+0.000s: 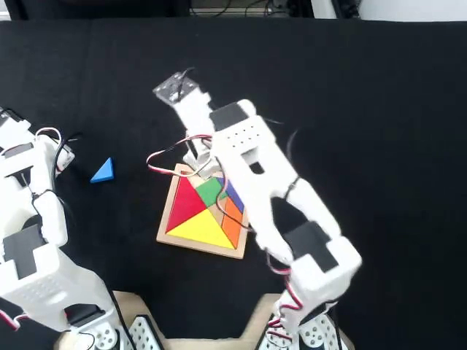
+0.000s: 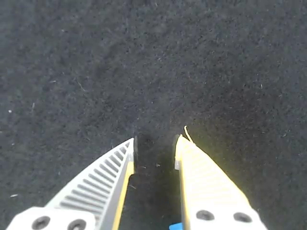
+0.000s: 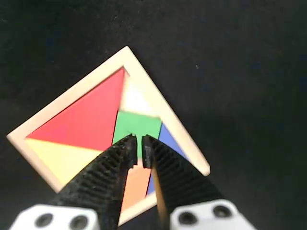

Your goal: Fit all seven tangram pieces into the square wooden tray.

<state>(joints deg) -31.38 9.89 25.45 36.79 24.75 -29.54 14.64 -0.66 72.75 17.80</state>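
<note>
The blue triangle (image 1: 103, 171) looks light, stiff, thin (likely slippery): the narrowly parted left pincer (image 2: 156, 140) should pinch opposite edges.

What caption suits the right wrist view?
Black ridged pincer at the green square piece in the square wooden tray.

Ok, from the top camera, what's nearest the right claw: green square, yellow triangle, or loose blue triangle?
1. Green square, in the tray, at the right claw.
2. Yellow triangle, tray's near edge.
3. Loose blue triangle, out on the cloth.
</note>
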